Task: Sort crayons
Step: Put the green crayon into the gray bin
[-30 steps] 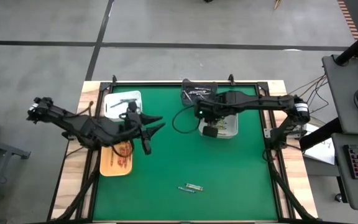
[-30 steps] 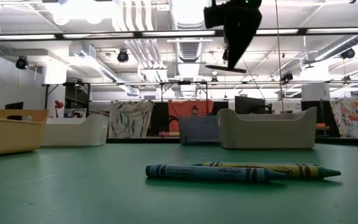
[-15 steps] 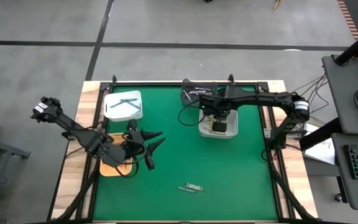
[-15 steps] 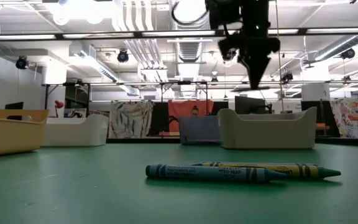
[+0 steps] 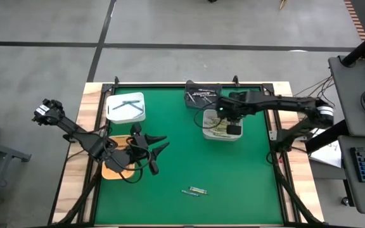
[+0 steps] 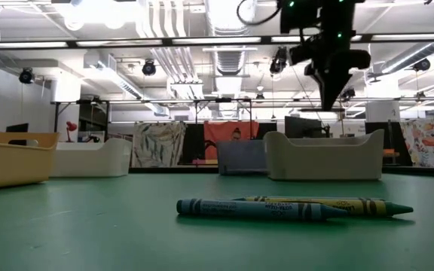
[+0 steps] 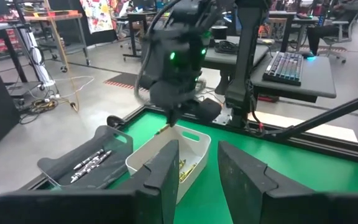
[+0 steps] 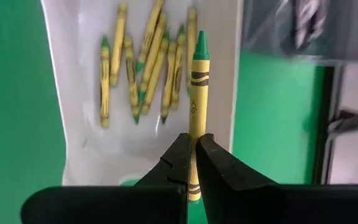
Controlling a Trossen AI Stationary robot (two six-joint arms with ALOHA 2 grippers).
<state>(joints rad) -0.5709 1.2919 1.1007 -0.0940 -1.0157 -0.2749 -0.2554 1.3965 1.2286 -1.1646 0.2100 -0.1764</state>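
Observation:
My right gripper [image 5: 230,123] [image 8: 191,138] is shut on a yellow crayon with a green tip [image 8: 197,81]. It hangs over the white tray [image 5: 209,131] that holds several yellow crayons [image 8: 148,65], and it shows high up in the low view [image 6: 330,94]. My left gripper [image 5: 158,145] [image 7: 197,171] is open and empty above the mat, beside the tan tray [image 5: 109,170]. A blue crayon [image 6: 255,209] and a yellow one [image 6: 315,203] lie side by side on the green mat near its near edge [image 5: 195,190]. My right gripper pinches the yellow crayon's paper-wrapped shaft [image 8: 195,124], toward its blunt end, between its two fingers. The fingers point down from above and lie across the crayon. The green tip [image 8: 201,45] points sideways, and the crayon is lifted clear.
A white tray with blue-green crayons [image 5: 126,106] stands at the far left and a dark grey tray [image 5: 198,95] at the far middle. The trays' walls rise in the low view [image 6: 326,154]. Bare green mat [image 5: 233,177] lies between the trays and the two loose crayons.
My right gripper has carried the yellow crayon toward the table's right edge, out over the white tray, and has tipped to point straight down. My left gripper has drawn back toward the near edge, staying open, then kept still.

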